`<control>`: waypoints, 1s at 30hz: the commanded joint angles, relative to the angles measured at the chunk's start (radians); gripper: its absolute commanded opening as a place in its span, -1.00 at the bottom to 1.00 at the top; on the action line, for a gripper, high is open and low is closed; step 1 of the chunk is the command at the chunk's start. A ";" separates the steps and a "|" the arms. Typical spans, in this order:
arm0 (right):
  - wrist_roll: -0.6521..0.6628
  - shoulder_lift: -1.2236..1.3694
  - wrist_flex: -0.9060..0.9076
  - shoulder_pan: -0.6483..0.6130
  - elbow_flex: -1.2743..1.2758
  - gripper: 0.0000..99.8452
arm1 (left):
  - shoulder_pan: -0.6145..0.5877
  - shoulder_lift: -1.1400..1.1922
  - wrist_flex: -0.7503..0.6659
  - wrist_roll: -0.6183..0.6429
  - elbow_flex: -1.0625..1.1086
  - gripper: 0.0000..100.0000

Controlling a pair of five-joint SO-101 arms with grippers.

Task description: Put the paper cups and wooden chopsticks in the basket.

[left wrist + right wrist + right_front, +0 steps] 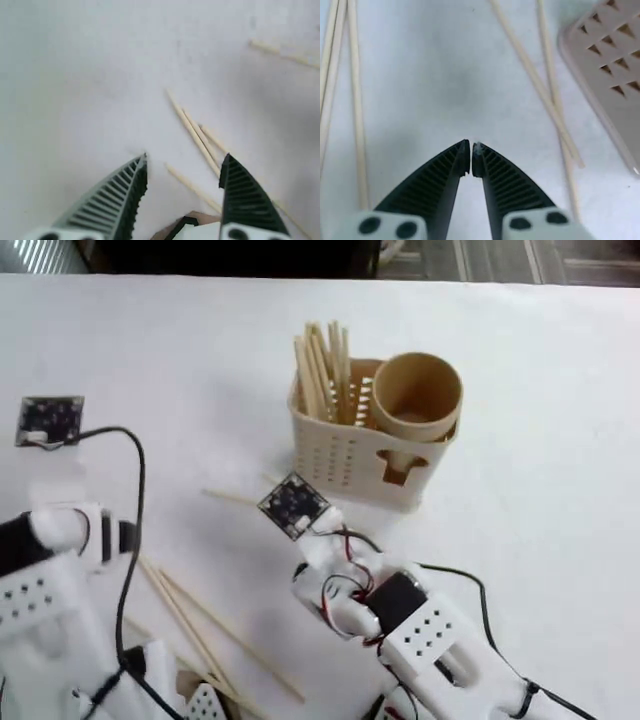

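A cream perforated basket [345, 460] stands mid-table with a bundle of wooden chopsticks [322, 370] upright in it and a brown paper cup [415, 390] beside them. Several loose chopsticks [200, 625] lie on the white table near the left arm [50, 610]. My left gripper [186, 159] is open just above the table, and loose chopsticks [197, 137] lie by its fingertips. My right gripper [471, 151] is shut on nothing, low over the table. Two crossed chopsticks [542, 90] lie between it and the basket wall [605, 75], and more chopsticks [340, 75] lie on its other side.
A black cable [135, 500] runs from a small circuit board [48, 420] across the left part of the table. The right arm [400, 610] sits just in front of the basket. A brown edge [170, 230] shows under the left gripper. One chopstick [232, 498] lies left of the basket.
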 commanded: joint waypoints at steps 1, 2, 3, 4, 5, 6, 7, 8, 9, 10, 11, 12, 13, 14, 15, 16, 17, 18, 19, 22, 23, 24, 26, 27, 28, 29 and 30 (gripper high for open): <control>0.003 -0.021 -0.018 -0.005 -0.002 -0.96 | 0.001 0.054 -0.120 -0.009 0.115 -0.52; 0.003 -0.021 -0.018 -0.005 -0.002 -0.96 | 0.001 0.070 -0.167 -0.009 0.160 -0.52; 0.003 -0.021 -0.016 -0.005 -0.002 -0.96 | 0.001 0.087 -0.215 -0.009 0.203 -0.52; 0.003 -0.021 -0.016 -0.005 0.000 -0.96 | 0.001 0.104 -0.264 -0.009 0.244 -0.52; 0.003 -0.021 -0.015 -0.005 0.000 -0.96 | 0.001 0.120 -0.310 -0.009 0.278 -0.52; 0.003 -0.021 -0.013 -0.004 0.000 -0.96 | 0.001 0.136 -0.350 -0.009 0.305 -0.52; 0.003 -0.021 -0.012 -0.004 0.000 -0.96 | 0.002 0.151 -0.385 -0.009 0.331 -0.52; 0.003 -0.021 -0.012 -0.004 0.000 -0.96 | 0.008 0.168 -0.411 -0.008 0.351 -0.52; 0.003 -0.021 -0.012 -0.004 0.000 -0.96 | 0.022 0.186 -0.427 -0.008 0.368 -0.52; 0.003 -0.021 -0.012 0.005 0.002 -0.96 | 0.041 0.206 -0.436 -0.008 0.384 -0.52; 0.003 -0.021 -0.013 0.018 0.003 -0.96 | 0.064 0.228 -0.443 -0.008 0.397 -0.52; 0.003 -0.021 -0.016 0.035 0.006 -0.96 | 0.088 0.249 -0.445 -0.006 0.407 -0.52; 0.003 -0.021 -0.016 0.050 0.008 -0.96 | 0.113 0.274 -0.445 -0.002 0.411 -0.52; 0.003 -0.021 -0.016 0.064 0.009 -0.96 | 0.137 0.298 -0.445 -0.002 0.411 -0.52; 0.003 -0.021 -0.016 0.074 0.009 -0.96 | 0.154 0.320 -0.446 0.000 0.411 -0.52; 0.003 -0.021 -0.016 0.079 0.009 -0.96 | 0.168 0.341 -0.457 0.006 0.411 -0.52; 0.003 -0.021 -0.016 0.081 0.009 -0.96 | 0.173 0.361 -0.479 0.029 0.417 -0.52; 0.003 -0.021 -0.016 0.081 0.009 -0.96 | 0.176 0.383 -0.503 0.055 0.419 -0.52; 0.003 -0.021 -0.016 0.079 0.009 -0.96 | 0.176 0.401 -0.529 0.074 0.423 -0.52; 0.003 -0.021 -0.016 0.077 0.009 -0.96 | 0.179 0.460 -0.577 0.083 0.436 -0.52; 0.003 -0.021 -0.016 0.079 0.009 -0.96 | 0.177 0.475 -0.577 0.087 0.431 -0.52; 0.003 -0.021 -0.016 0.081 0.009 -0.96 | 0.176 0.489 -0.582 0.089 0.427 -0.52; 0.003 -0.021 -0.016 0.081 0.009 -0.96 | 0.174 0.515 -0.585 0.091 0.410 -0.52; 0.003 -0.021 -0.016 0.079 0.009 -0.96 | 0.174 0.526 -0.585 0.091 0.399 -0.52; 0.003 -0.021 -0.016 0.079 0.009 -0.96 | 0.174 0.533 -0.586 0.091 0.394 -0.52; 0.003 -0.021 -0.016 0.079 0.009 -0.96 | 0.176 0.541 -0.586 0.092 0.382 -0.53; 0.003 -0.021 -0.016 0.081 0.009 -0.96 | 0.179 0.549 -0.586 0.092 0.367 -0.53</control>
